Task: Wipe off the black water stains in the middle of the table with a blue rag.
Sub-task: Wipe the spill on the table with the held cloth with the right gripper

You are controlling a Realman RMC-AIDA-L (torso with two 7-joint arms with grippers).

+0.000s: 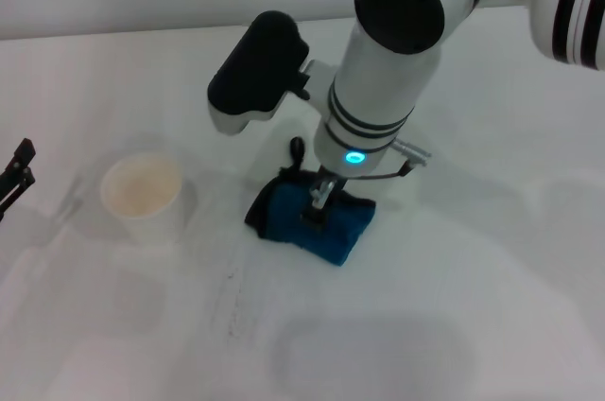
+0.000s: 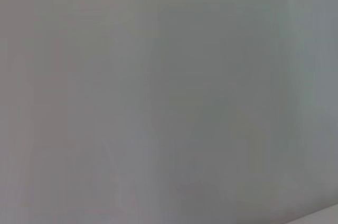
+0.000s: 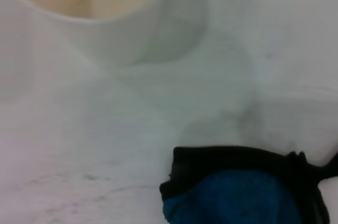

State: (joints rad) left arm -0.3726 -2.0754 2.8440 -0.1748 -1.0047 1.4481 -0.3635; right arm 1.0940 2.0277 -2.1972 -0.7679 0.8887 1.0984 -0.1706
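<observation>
We see the right gripper [image 1: 319,200] pressed straight down onto the blue rag [image 1: 317,221] near the middle of the table [image 1: 454,269], its fingers buried in the cloth and closed on a pinch of it, as far as the head view lets us judge. The right arm comes in from the upper right, with a lit cyan ring just above the wrist and a black camera housing jutting out to the robot's left.

The rag is bunched rather than flat, bright blue with black edging along the side nearer the cup, and a small black loop sticks up at its far corner. In the right wrist view the same rag [image 3: 237,197] shows its black border on the side toward the cup.

We cannot make out the black water stains as a distinct blotch anywhere; only faint grey specks and streaks lie on the white surface in front of the rag (whether any stain sits beneath the cloth is hidden).

To the robot's left of the rag, near but apart, stands an open white paper cup [image 1: 142,195], upright; its rim [image 3: 90,2] also shows in the top left of the right wrist picture.

The left gripper [image 1: 13,177] sits at the table's far left edge, well away, its fingers only partly visible.
</observation>
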